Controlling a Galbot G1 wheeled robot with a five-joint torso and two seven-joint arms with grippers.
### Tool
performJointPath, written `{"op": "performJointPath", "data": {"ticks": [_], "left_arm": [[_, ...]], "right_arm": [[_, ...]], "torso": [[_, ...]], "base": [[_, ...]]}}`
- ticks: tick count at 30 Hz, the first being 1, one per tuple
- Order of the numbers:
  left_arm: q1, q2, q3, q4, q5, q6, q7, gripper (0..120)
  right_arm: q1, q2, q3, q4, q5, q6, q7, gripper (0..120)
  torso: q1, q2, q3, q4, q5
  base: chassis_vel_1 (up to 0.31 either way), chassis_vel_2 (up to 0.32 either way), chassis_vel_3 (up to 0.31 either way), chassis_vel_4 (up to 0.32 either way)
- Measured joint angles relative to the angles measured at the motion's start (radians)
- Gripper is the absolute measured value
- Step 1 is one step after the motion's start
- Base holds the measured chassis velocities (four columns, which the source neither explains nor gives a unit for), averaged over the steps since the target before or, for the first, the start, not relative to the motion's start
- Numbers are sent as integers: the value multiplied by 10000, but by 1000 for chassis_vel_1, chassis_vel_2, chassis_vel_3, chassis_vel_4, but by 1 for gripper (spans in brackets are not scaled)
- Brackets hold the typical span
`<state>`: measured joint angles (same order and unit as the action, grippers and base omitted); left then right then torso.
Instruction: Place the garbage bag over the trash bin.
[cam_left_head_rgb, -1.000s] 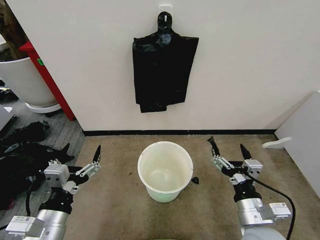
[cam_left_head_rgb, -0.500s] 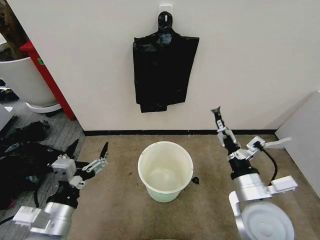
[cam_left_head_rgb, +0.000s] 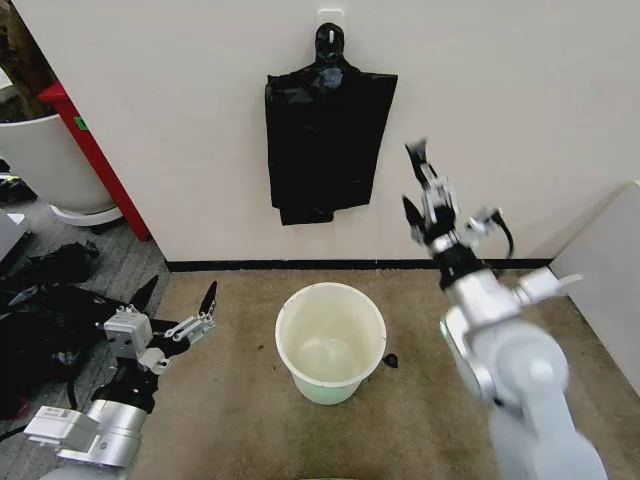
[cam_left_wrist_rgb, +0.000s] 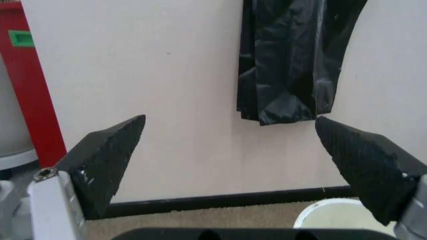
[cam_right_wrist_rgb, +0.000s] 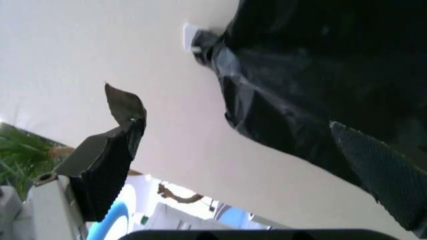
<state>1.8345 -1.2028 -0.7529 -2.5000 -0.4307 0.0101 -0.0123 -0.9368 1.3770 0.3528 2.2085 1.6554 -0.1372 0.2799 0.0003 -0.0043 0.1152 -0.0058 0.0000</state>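
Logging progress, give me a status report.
Right gripper open, raised beside the hanging bag. Left gripper open, low by the bin. Nothing in the way.

I see the garbage bag (cam_left_head_rgb: 328, 135) hanging flat against the white wall, its knotted neck caught on a small hook and its body falling straight down in glossy black wrinkled folds, the lower edge a little uneven. From my left wrist camera the bag (cam_left_wrist_rgb: 293, 60) shows its crumpled bottom corner, well above the floor. The trash bin (cam_left_head_rgb: 331, 342) stands upright on the brown carpet directly below the bag and apart from it, a round cream-white bucket with a rolled rim, its mouth open and uncovered.
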Motion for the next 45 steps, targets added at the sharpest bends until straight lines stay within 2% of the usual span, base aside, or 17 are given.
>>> {"op": "performJointPath", "data": {"ticks": [2, 5, 8, 16, 24, 29, 41, 45], "left_arm": [[0, -11, -9, 0, 6, -7, 2, 100], [14, -57, -46, 0, 19, -13, 17, 100], [12, -166, -51, 0, 83, -22, 62, 100], [24, -282, -31, 0, 179, -40, 124, 100], [36, -308, -34, 0, 197, -58, 150, 100], [30, -313, -32, 0, 198, -64, 163, 100], [17, -367, 5, 0, 252, -80, 242, 100], [20, -384, 28, 0, 278, -81, 262, 100]], "right_arm": [[156, 29, -85, -104, 4, 12, 6, 100], [1080, 225, -421, -571, 102, 55, 3, 100], [2319, 618, -752, -1385, 234, 252, -144, 100], [4053, 1516, -972, -3239, 334, 261, -337, 100], [4997, 1778, -1139, -4981, -715, 153, -718, 100], [5395, 1855, -1134, -5538, -1093, 153, -826, 100], [5765, 1905, -1104, -6036, -1356, 153, -1020, 100], [5789, 1902, -1151, -6026, -1373, 157, -1092, 92]], "torso": [[0, 0, 0, 1, 0], [0, 0, -1, -2, 0], [-1, 0, 0, 0, -1], [-1, 0, -1, 0, -2], [-1, 0, 0, -1, 0], [-1, 0, -1, -1, 0], [-1, 0, -1, -1, 1], [-1, 0, -1, -1, 1]], "base": [[0, 0, 0, 0], [0, 0, 0, 0], [0, 0, 0, 0], [0, 0, 0, 0], [0, 0, 0, 0], [0, 0, 0, 0], [0, 0, 0, 0], [0, 0, 0, 0]]}}
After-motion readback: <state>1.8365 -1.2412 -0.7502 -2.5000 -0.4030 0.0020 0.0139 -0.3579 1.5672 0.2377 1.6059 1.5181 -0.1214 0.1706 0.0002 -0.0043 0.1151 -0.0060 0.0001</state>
